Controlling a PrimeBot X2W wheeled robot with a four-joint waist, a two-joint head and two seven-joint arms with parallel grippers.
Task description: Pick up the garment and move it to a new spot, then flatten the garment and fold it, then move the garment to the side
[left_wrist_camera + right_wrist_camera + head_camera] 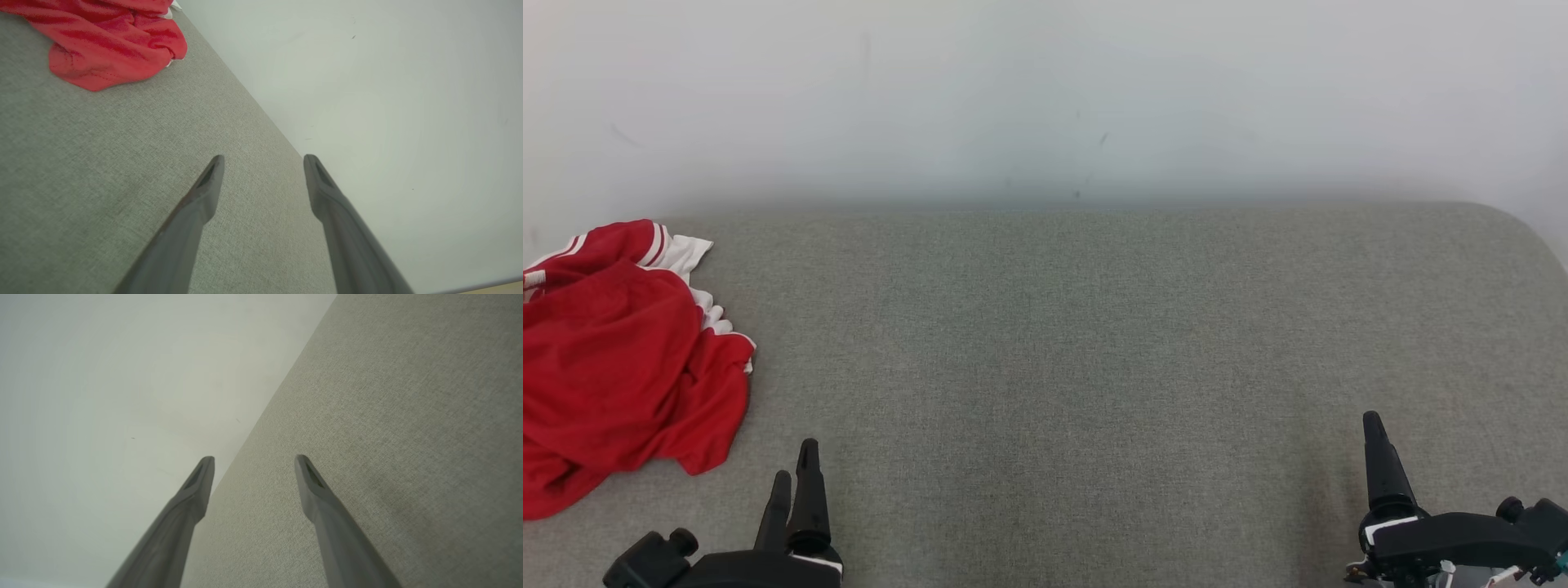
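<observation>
Head view: crumpled red garment w/ white-striped trim [621, 359] at far left of grey fabric counter [1094, 367]. Wrist views: left tool [263, 157] & right tool [252, 458] fingers spread, empty.

Crumpled red fabric garment [621, 359] with white striped trim, bunched in loose heap, unfolded, lying at left side of grey cloth-covered counter [1094, 367].
</observation>
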